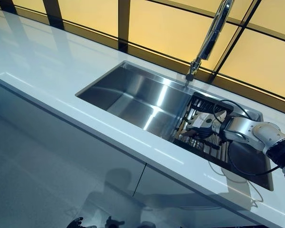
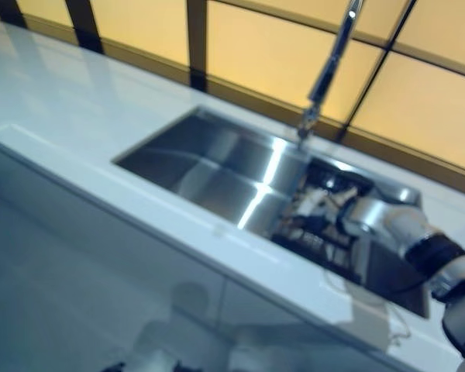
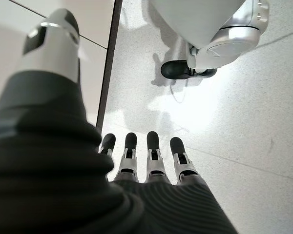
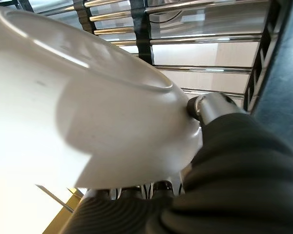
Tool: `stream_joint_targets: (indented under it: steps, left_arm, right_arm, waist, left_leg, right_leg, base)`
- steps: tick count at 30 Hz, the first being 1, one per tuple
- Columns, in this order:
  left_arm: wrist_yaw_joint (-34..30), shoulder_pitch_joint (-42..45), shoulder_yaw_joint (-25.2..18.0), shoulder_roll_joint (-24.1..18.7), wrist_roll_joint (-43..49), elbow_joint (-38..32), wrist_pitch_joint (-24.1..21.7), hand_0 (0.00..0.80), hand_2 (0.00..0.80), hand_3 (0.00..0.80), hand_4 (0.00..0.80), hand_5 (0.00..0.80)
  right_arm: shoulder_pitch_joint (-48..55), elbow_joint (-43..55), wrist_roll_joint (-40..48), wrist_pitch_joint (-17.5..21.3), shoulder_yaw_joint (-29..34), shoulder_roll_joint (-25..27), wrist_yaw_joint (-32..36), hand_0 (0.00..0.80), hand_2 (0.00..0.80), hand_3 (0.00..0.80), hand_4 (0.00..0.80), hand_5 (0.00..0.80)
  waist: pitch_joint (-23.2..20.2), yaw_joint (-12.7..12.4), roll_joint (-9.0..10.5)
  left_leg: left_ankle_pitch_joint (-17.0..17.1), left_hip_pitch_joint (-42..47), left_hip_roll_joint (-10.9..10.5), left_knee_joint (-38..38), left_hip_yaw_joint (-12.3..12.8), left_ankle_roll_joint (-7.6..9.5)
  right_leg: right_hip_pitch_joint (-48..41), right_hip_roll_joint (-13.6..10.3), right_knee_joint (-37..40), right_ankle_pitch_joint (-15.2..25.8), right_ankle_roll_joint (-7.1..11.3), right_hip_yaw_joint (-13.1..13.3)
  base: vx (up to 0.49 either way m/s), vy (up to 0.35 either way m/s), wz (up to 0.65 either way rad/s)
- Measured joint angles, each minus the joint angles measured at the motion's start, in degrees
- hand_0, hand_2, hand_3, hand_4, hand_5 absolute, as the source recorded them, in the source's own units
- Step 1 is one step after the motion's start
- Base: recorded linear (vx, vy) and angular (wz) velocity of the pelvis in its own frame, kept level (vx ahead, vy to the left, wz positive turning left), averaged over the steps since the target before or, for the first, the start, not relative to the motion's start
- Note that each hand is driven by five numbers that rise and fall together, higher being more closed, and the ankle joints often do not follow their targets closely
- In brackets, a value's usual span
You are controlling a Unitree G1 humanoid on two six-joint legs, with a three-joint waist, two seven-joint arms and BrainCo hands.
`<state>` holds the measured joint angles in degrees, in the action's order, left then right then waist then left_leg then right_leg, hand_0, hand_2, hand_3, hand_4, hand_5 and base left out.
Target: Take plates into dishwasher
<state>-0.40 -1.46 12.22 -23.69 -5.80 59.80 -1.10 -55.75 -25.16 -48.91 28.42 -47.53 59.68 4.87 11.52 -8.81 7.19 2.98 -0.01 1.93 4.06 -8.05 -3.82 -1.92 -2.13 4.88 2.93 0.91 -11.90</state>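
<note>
A white plate (image 4: 88, 112) fills the right wrist view, seen from its underside with its foot ring showing. My right hand (image 4: 212, 108) is shut on it: the thumb presses one face of the plate and the fingers curl under its edge. From the head, my right hand (image 1: 210, 124) reaches into the black dish rack (image 1: 205, 102) at the right end of the steel sink (image 1: 133, 95), and the plate (image 1: 195, 122) shows only as a pale patch among the rack's bars. My left hand (image 3: 146, 156) hangs down over the floor, fingers straight and holding nothing.
A tall chrome faucet (image 1: 210, 42) rises behind the sink, just above the rack. A white countertop (image 1: 47, 66) runs around the sink, with white cabinet fronts (image 1: 61, 156) below. Dark-framed windows stand behind.
</note>
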Motion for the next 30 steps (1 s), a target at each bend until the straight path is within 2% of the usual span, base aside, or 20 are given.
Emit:
stream_joint_targets:
  steps: [4,7,12,15,19,25,29,30]
  left_arm:
    - [0.0,0.1,-0.01,0.01,0.01,0.0,0.01,0.0,0.0,0.0,0.0,0.0]
    - [-0.03,0.26,-0.03,0.02,0.01,0.01,0.01,0.0,0.0,0.0,0.0,0.0]
    - [-0.05,0.35,-0.07,0.02,0.02,-0.05,0.0,0.0,0.0,0.0,0.0,0.0]
    - [-0.06,0.89,-0.1,0.01,0.02,-0.04,-0.08,0.0,0.0,0.0,0.0,0.0]
    - [-0.08,1.7,-0.59,0.12,0.02,0.01,-0.4,0.0,0.0,0.0,0.0,0.0]
    - [-0.07,2.61,-2.7,0.21,0.02,0.08,-0.74,0.0,0.0,0.0,0.0,0.0]
    - [-0.05,2.38,-2.76,0.24,0.02,0.15,-0.78,0.0,0.0,0.0,0.0,0.0]
    - [-0.05,2.28,-3.0,0.2,0.03,0.17,-0.81,0.0,0.0,0.0,0.0,0.0]
  right_arm:
    - [0.02,0.03,-0.02,-0.03,0.41,1.47,0.01,0.8,0.8,0.8,0.8,0.8]
    - [0.56,0.18,-0.32,-0.06,3.13,2.73,0.0,0.8,0.8,0.8,0.8,0.8]
    - [0.98,0.3,-2.82,-0.04,4.61,6.89,0.0,0.8,0.8,0.8,0.8,0.8]
    - [1.86,0.31,-5.16,0.02,5.28,9.27,-0.52,0.8,0.8,0.8,0.8,0.8]
    - [5.21,5.25,-9.21,0.78,8.79,13.43,-2.4,0.8,0.8,0.8,0.8,0.8]
    - [5.56,8.75,-11.77,1.36,9.6,18.77,-5.44,0.8,0.8,0.8,0.8,0.8]
    - [5.61,10.26,-11.5,0.99,11.33,22.75,-7.3,0.8,0.8,0.8,0.8,0.8]
    - [5.64,10.21,-8.5,-0.52,11.43,23.51,-7.16,0.8,0.8,0.8,0.8,0.8]
  waist:
    - [0.01,0.15,-0.01]
    - [0.02,0.16,0.0]
    - [0.08,0.3,0.11]
    - [0.2,0.61,0.28]
    - [0.25,3.06,0.4]
    - [0.18,5.64,0.49]
    - [-0.08,7.05,0.82]
    - [-0.3,7.93,1.03]
  left_leg:
    - [0.01,0.14,-0.01,0.1,0.06,0.01]
    - [0.03,0.31,-0.02,0.25,0.22,0.05]
    - [0.03,0.82,-0.02,0.48,0.53,0.08]
    - [-0.04,1.93,0.01,0.72,1.75,0.19]
    - [-0.25,2.87,-0.05,0.77,2.76,0.47]
    - [-0.88,4.45,-0.26,0.77,5.8,1.0]
    - [-1.15,4.62,-0.69,0.73,8.06,1.46]
    - [-1.23,4.73,-0.73,0.74,8.69,1.64]
  right_leg:
    - [-0.04,-0.03,0.0,0.0,0.0,0.19]
    - [-0.08,-0.06,-0.01,0.0,0.0,0.31]
    - [-0.28,-0.1,-0.03,0.01,0.0,0.63]
    - [-0.99,-0.13,-0.02,0.0,0.02,1.4]
    - [-1.4,-0.2,-0.07,0.16,0.22,2.55]
    - [-1.52,-0.35,-0.12,0.68,0.61,5.39]
    - [-0.31,-0.57,-0.75,1.18,1.08,7.72]
    - [0.01,-0.71,-1.03,1.26,1.2,8.34]
  base:
    - [0.012,0.029,-0.01]
    - [0.033,0.047,-0.02]
    - [0.037,0.065,-0.04]
    - [0.027,0.095,-0.12]
    - [0.017,0.13,-0.12]
    - [-0.006,0.124,-0.26]
    - [-0.034,0.158,-0.33]
    - [-0.019,0.162,-0.26]
